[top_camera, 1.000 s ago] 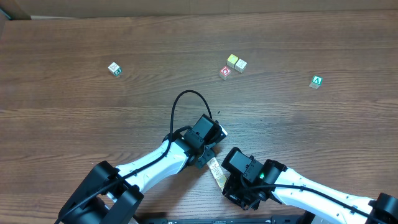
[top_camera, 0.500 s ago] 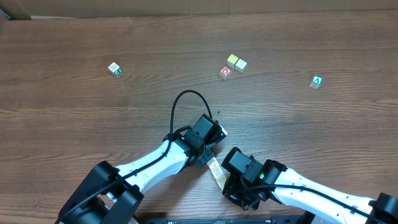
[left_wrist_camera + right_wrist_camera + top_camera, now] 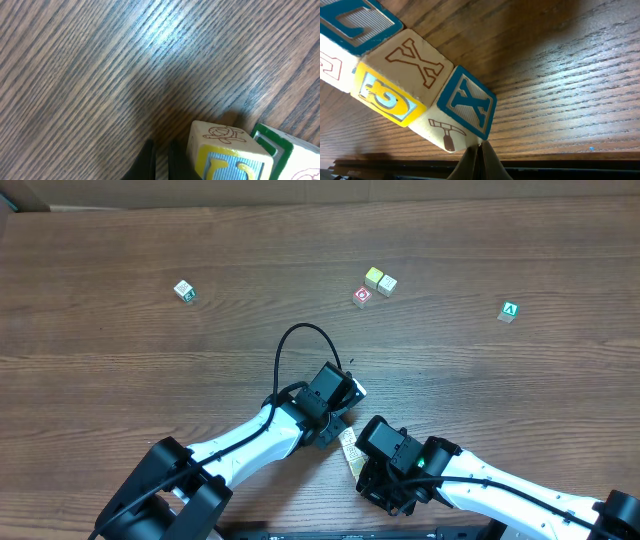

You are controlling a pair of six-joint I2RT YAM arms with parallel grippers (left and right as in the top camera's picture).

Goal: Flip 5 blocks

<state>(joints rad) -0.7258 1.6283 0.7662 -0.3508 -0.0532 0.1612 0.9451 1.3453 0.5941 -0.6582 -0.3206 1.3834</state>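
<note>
A short row of pale blocks (image 3: 348, 450) lies between my two grippers near the table's front edge. In the right wrist view the row shows a brown X face (image 3: 415, 62), a blue X face (image 3: 469, 102) and a hammer mark. My right gripper (image 3: 480, 152) is shut, its tips touching the end block's lower corner. My left gripper (image 3: 162, 161) is shut on nothing, just left of a block with a turtle mark (image 3: 225, 150). Two more pale blocks (image 3: 380, 281) sit together further back. In the overhead view the left gripper (image 3: 335, 430) and right gripper (image 3: 360, 470) flank the row.
A cube with a red ringed face (image 3: 362, 297) sits beside the far pair. Green-marked cubes lie at the far left (image 3: 184, 290) and far right (image 3: 509, 311). A green-framed block (image 3: 280, 145) touches the turtle block. A black cable (image 3: 300, 340) loops above the left arm.
</note>
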